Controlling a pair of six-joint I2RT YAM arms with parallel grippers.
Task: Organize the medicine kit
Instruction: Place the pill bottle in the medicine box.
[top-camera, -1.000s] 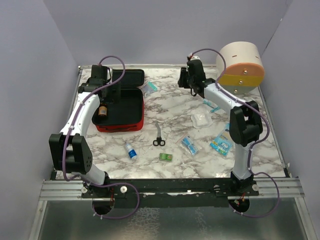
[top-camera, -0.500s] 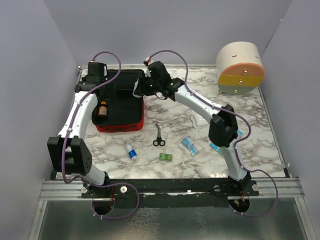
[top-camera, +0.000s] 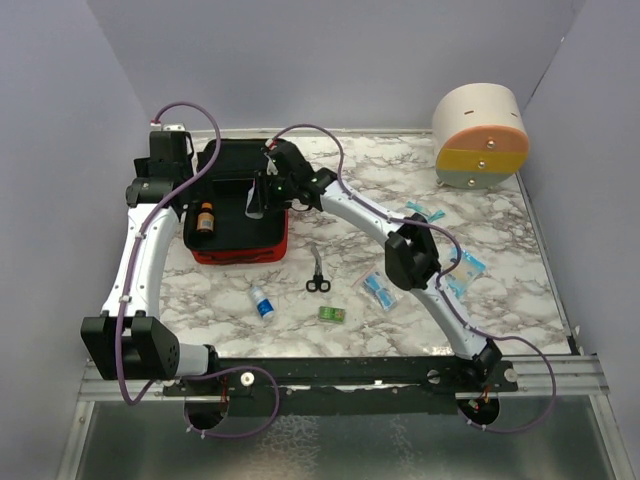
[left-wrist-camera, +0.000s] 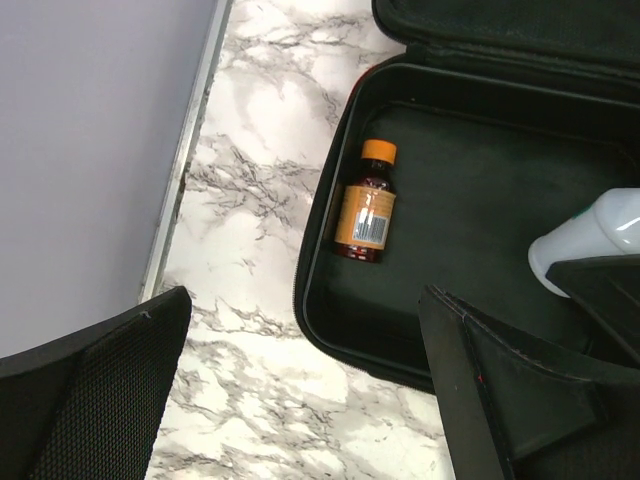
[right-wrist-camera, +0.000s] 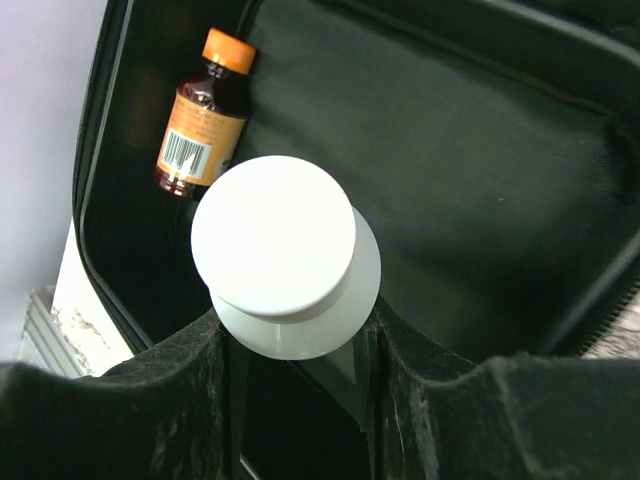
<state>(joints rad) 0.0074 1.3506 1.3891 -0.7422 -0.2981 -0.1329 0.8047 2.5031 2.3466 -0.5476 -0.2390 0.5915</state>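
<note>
The medicine kit (top-camera: 243, 251), a red case with a black inside, lies open at the back left. A brown bottle (top-camera: 205, 218) with an orange cap lies along its left wall. My right gripper (top-camera: 262, 196) hangs over the kit's open tray, shut on a white-capped container (right-wrist-camera: 272, 235); the brown bottle (right-wrist-camera: 203, 115) lies beyond it. My left gripper (left-wrist-camera: 305, 335) stands wide open and holds nothing, above the kit's left rim (left-wrist-camera: 322, 300). The brown bottle (left-wrist-camera: 366, 205) and the white container (left-wrist-camera: 590, 235) show ahead of it.
Black scissors (top-camera: 317, 272), a small blue-and-white bottle (top-camera: 262, 302), a green packet (top-camera: 332, 314) and blue packets (top-camera: 379, 290) lie on the marble in front of the kit. A round cream, orange and grey drawer container (top-camera: 480, 135) stands at the back right.
My right arm has swung left from near the round container to over the kit, carrying the white-capped container. My left gripper has drawn back to the left.
</note>
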